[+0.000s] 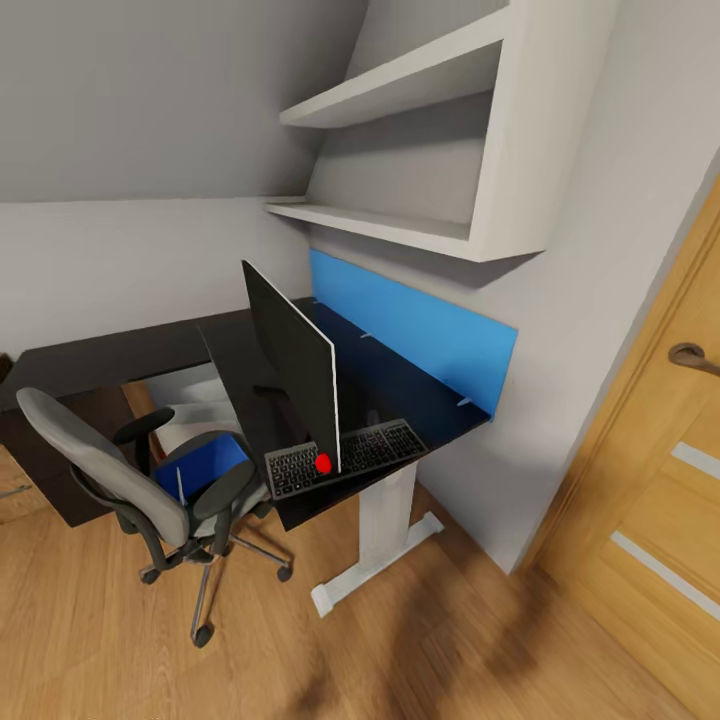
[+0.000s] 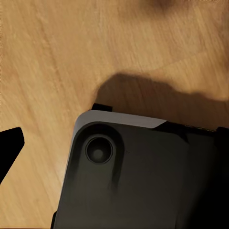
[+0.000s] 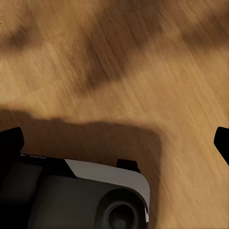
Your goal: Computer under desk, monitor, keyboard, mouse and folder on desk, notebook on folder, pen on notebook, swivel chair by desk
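The black desk (image 1: 100,365) fills the corner. On it the monitor (image 1: 295,360) stands edge-on to me, over the keyboard (image 1: 345,457) at the desk's near edge. The grey swivel chair (image 1: 90,450) sits left of the desk, with the blue folder (image 1: 205,465) on its seat and a thin white pen (image 1: 180,487) sticking up at the seat's front. A pale box, the computer (image 1: 195,405), shows under the desk. The mouse and notebook are out of view. My left gripper (image 2: 114,143) and right gripper (image 3: 117,143) hang open above the wooden floor, holding nothing.
A blue upright panel (image 1: 420,335) backs the desk under white wall shelves (image 1: 400,90). A wooden door (image 1: 660,480) stands at the right. The desk's white leg (image 1: 385,530) reaches the floor. My dark base (image 2: 143,181) lies below both grippers.
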`<state>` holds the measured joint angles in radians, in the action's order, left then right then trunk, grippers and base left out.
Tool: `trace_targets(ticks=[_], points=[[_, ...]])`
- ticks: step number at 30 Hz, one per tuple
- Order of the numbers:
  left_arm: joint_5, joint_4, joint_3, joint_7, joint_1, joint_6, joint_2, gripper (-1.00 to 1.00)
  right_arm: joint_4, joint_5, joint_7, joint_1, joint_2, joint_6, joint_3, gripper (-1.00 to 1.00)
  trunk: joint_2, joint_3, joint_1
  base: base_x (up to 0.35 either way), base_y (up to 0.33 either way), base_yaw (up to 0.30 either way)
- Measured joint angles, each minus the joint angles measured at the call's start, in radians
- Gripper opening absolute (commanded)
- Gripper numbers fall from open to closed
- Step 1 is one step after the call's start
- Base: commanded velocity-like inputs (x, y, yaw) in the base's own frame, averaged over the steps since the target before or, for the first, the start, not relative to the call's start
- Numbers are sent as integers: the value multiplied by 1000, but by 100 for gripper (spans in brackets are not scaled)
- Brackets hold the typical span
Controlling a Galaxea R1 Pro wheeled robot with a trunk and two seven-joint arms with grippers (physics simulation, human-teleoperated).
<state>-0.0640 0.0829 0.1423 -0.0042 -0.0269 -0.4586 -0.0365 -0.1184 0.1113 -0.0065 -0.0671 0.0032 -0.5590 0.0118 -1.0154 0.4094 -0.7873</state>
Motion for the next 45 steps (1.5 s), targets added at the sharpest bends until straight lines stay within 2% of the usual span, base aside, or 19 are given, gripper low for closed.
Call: trace_targets(ticks=[45], points=[[0, 0, 0, 0, 0, 0, 0, 100, 1, 0, 0, 0, 0, 2, -1, 100, 0, 0, 0, 0, 0, 257]])
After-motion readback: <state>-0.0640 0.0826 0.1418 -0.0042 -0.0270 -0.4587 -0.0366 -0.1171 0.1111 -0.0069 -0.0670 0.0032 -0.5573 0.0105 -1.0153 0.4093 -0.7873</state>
